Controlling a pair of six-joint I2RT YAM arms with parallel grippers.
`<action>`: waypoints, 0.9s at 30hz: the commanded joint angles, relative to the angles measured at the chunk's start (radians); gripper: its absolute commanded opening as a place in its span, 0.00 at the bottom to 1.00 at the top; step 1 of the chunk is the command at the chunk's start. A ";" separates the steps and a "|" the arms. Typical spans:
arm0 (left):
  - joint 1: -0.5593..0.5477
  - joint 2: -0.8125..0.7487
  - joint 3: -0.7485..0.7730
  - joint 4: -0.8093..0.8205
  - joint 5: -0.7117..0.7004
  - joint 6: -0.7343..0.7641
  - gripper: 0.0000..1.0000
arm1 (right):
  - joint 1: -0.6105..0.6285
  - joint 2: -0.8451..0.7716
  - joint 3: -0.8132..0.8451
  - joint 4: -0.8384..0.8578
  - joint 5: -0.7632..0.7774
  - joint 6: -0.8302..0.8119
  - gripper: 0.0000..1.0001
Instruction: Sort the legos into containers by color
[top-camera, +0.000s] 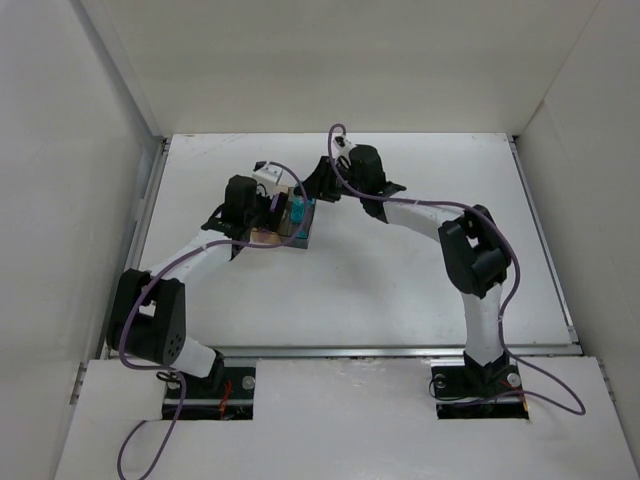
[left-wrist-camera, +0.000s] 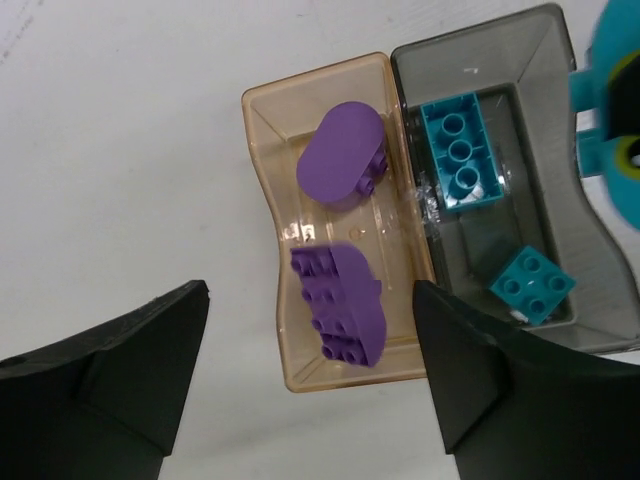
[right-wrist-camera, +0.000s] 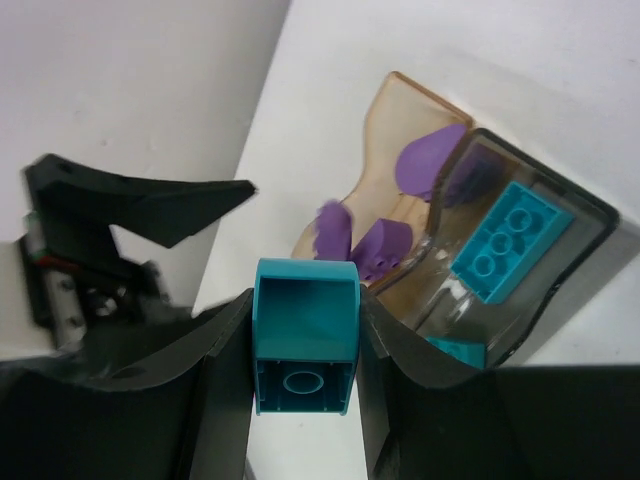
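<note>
From above, both arms reach in to the two joined boxes on the left middle of the white counter (top-camera: 400, 290). The left hand (top-camera: 275, 215) hangs over the amber box (top-camera: 268, 237). The right hand (top-camera: 301, 207) comes in from the right with a speck of teal at its tip, over the grey box (top-camera: 305, 236). In the left wrist view, the left hand (left-wrist-camera: 310, 292) has its two dark fingers (left-wrist-camera: 110, 380) spread wide with nothing between them, above the near end of the amber box (left-wrist-camera: 262, 150). Two purple bricks lie inside that box, one rounded brick (left-wrist-camera: 343, 155) at the far end and one studded brick (left-wrist-camera: 340, 305) at the near end. The grey box (left-wrist-camera: 540, 60) touches the amber one along its right side and holds a long teal brick (left-wrist-camera: 460, 150) and a small square teal brick (left-wrist-camera: 532, 284). A blurred teal shape (left-wrist-camera: 612, 90) intrudes at the right edge. In the right wrist view, the right hand (right-wrist-camera: 305, 300) is clamped on a curved teal brick (right-wrist-camera: 305, 330), whose hollow underside faces the camera. It is held off the counter over the far end of the grey box. Beyond it the purple bricks (right-wrist-camera: 430, 160) sit in the amber box, and the long teal brick lies in the grey one. One finger (right-wrist-camera: 160, 205) of the left hand shows at the left.
</note>
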 joint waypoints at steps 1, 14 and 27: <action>0.007 -0.023 0.011 0.032 -0.027 -0.061 0.83 | 0.004 0.016 0.084 -0.012 0.092 0.014 0.00; 0.016 -0.096 0.135 -0.179 -0.168 -0.236 0.94 | 0.059 0.126 0.208 -0.250 0.210 0.014 0.86; 0.016 -0.116 0.115 -0.188 -0.179 -0.236 0.94 | 0.059 -0.105 0.118 -0.259 0.354 -0.127 1.00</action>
